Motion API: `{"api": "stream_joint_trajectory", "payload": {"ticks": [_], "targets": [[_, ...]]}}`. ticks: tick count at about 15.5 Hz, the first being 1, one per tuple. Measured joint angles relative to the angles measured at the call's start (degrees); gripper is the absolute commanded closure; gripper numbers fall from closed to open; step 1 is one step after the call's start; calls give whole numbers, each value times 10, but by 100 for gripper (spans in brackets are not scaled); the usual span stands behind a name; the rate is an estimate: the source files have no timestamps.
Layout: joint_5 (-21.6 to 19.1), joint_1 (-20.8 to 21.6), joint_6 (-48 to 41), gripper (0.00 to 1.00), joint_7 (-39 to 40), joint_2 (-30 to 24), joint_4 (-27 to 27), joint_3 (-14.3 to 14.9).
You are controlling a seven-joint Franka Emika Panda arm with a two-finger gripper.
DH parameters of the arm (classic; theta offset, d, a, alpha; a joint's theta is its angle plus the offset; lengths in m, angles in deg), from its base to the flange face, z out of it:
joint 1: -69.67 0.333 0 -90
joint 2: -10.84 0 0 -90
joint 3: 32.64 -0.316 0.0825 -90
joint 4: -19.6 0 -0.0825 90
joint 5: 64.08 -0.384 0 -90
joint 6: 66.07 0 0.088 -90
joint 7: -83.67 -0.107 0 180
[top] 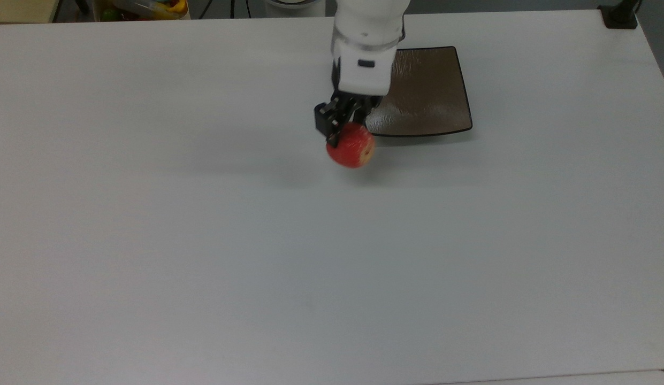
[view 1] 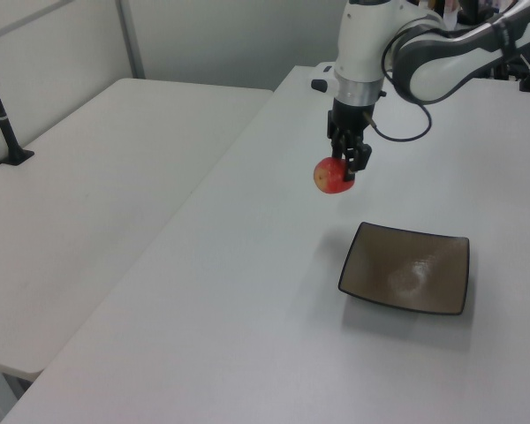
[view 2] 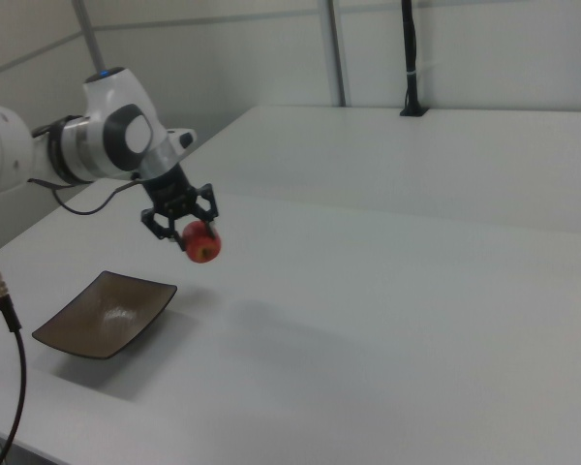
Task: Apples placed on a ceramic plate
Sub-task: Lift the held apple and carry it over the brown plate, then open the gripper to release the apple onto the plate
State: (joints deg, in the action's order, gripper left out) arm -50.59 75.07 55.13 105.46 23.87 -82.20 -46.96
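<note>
Taking the ceramic plate point(view 1: 406, 279) as the landmark and working outward from the left view's camera: the bare stretch of white table point(view 1: 203, 336) comes first, then the plate, lying flat with nothing in it, and past its far corner the apple point(view 1: 333, 176) hangs in the air, well above the tabletop. The gripper point(view 1: 347, 164) comes straight down from above and its two fingers are clamped on the apple's upper half — the fruit hangs below them, with its yellowish patch turned toward the plate's side in the top view. In the top view the apple point(top: 351, 145) appears just off the plate's point(top: 433, 101) near left corner, its red edge almost meeting the black rim, while the gripper point(top: 342, 124) and the white wrist above it overlap the plate's left edge. The right view gives the height best: the apple point(view 2: 202, 242) sits clearly above and to the right view's right of the plate point(view 2: 73, 334), with a soft shadow on the table between them. So the relation that matters is simple — the plate's centre lies sideways from the held apple, toward the top view's right and a little farther back, and below it. My reading is that the carry is mostly done; what remains is a short sideways move over the dish, a descent, and a release low enough that the round fruit does not roll over the shallow upturned rim.
</note>
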Motion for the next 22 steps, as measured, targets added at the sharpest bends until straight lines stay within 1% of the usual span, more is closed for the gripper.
{"api": "stream_joint_trajectory", "payload": {"ticks": [4,5,6,10,19,20,22], "targets": [[-21,36,-20,56,-4,-47,-57,-5],[-23,43,-29,39,-6,-55,-66,-5],[-25,48,-37,0,-7,-61,-72,-6],[-27,52,-41,0,-7,-66,-81,-6],[-27,52,-41,0,-8,-67,-81,-6],[-30,52,-41,0,-12,-67,-80,-5],[-41,51,-41,0,-48,-69,-78,-5]]}}
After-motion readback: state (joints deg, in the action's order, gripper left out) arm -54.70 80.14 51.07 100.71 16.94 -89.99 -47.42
